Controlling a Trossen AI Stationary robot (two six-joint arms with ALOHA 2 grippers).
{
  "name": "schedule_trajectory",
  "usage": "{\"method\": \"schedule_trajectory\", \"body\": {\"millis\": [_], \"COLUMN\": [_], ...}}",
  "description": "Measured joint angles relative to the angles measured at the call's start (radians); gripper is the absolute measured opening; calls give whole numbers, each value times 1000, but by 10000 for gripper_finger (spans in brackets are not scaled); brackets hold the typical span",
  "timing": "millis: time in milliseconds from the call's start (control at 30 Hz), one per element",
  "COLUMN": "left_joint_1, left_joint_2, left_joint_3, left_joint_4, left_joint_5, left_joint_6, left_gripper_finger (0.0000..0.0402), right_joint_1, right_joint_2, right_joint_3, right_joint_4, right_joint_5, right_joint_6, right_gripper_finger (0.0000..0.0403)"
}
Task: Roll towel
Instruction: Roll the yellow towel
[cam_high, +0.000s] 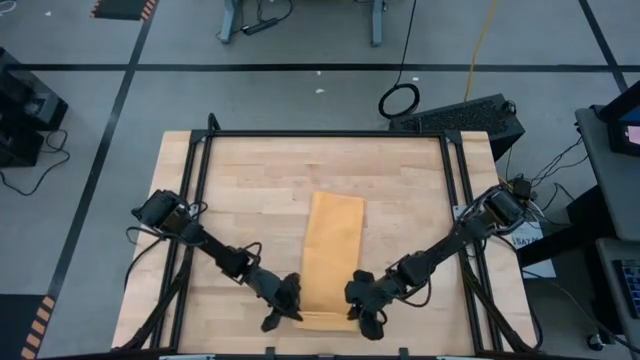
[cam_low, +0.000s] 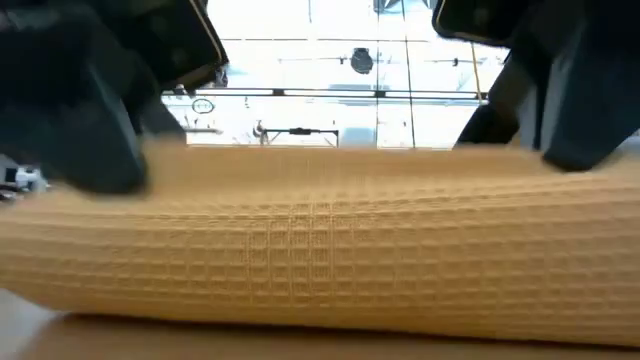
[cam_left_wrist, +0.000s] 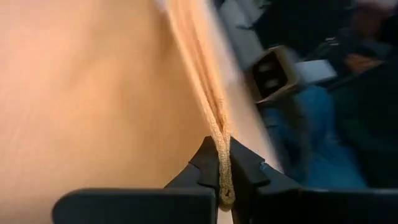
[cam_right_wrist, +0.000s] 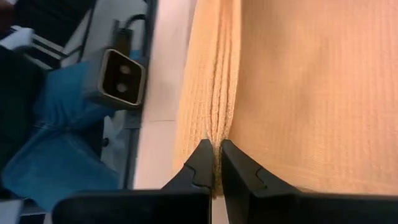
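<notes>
While both arms reach in toward the table's near edge, I see the towel (cam_high: 333, 255) lying as a long folded strip down the middle of the table (cam_high: 250, 190), its near end curled up into a low roll. My left gripper (cam_left_wrist: 221, 186) sits at that roll's left corner, its 2 fingers clamped together on a thin fold of towel edge. My right gripper (cam_right_wrist: 216, 168) sits at the right corner, fingers likewise pinched on a fold of the cloth. From table height, the roll fills the width of the view, with both grippers dark above it. Beyond the near edge, a small camera box (cam_right_wrist: 117, 76) shows.
</notes>
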Motion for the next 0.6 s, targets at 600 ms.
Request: {"method": "schedule_trajectory", "body": {"millis": [600], "left_joint_1": [7], "left_joint_2": [0], "left_joint_3": [-1], "left_joint_4": [-21], "left_joint_5": [-237], "left_joint_6": [3], "left_gripper_finger": [141], "right_joint_1": [31], "right_joint_2": [1], "right_joint_3": [-3], "right_joint_4": [-51], "right_joint_5": [73], "right_joint_6": [67], "right_gripper_finger": [6]}}
